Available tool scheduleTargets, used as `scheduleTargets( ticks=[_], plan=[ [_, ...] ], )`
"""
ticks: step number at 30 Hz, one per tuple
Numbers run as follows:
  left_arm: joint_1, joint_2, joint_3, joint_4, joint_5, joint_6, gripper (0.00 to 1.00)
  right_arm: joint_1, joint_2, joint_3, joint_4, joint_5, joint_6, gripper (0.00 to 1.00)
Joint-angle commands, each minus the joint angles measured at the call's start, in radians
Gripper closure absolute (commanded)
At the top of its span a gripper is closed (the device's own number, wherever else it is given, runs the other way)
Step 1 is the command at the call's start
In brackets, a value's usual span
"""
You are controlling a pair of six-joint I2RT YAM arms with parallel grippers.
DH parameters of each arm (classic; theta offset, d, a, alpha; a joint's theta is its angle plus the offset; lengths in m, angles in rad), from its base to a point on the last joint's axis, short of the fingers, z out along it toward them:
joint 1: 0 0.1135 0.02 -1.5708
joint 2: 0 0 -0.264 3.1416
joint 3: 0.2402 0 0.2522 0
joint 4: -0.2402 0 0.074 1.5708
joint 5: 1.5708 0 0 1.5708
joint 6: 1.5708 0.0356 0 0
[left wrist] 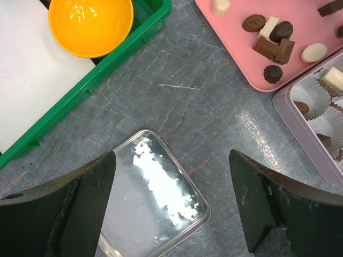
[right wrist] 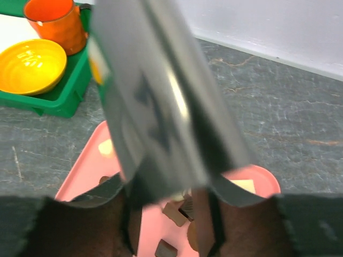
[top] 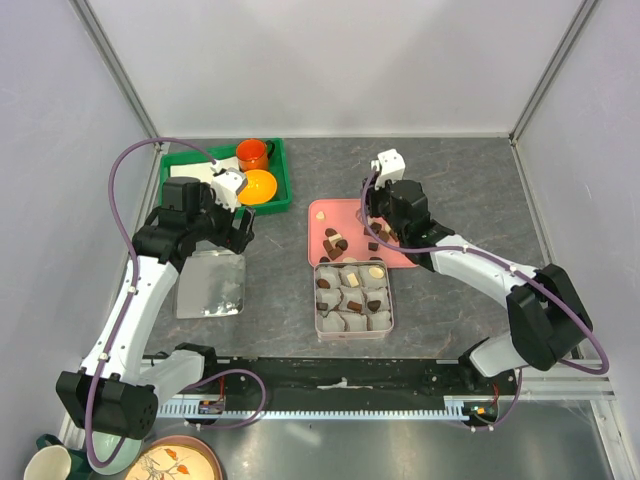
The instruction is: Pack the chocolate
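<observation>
Grey stone tabletop: tin (top: pixel 391 300) partly filled, with chocolates (top: pixel 336 240) left on the pink tray (top: pixel 345 212) at its twelve o'clock. The left gripper (left wrist: pixel 171 155) is spread and empty; the right gripper (top: pixel 370 189) is partly open.

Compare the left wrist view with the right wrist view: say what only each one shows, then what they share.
Only the left wrist view: the shiny lid on the table below the wide-open left gripper, and a corner of the tin with its paper cups.
Only the right wrist view: the orange mug in the green tray, and the right gripper, blurred, high over the pink tray; whether it holds anything cannot be told.
Both: the yellow bowl, the green tray, the pink tray and loose chocolate pieces on it.
</observation>
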Motion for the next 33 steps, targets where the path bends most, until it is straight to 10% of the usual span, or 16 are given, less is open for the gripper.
scheduleTargets(
  ticks=[1, 33],
  plan=[
    [0.004, -0.011, -0.003, 0.026, -0.016, 0.025, 0.07, -0.008, -0.018, 0.023, 0.068, -0.040, 0.015, 0.53],
    [0.004, -0.038, -0.019, 0.017, -0.028, 0.040, 0.07, -0.036, 0.007, -0.099, 0.065, -0.057, 0.052, 0.57]
  ],
)
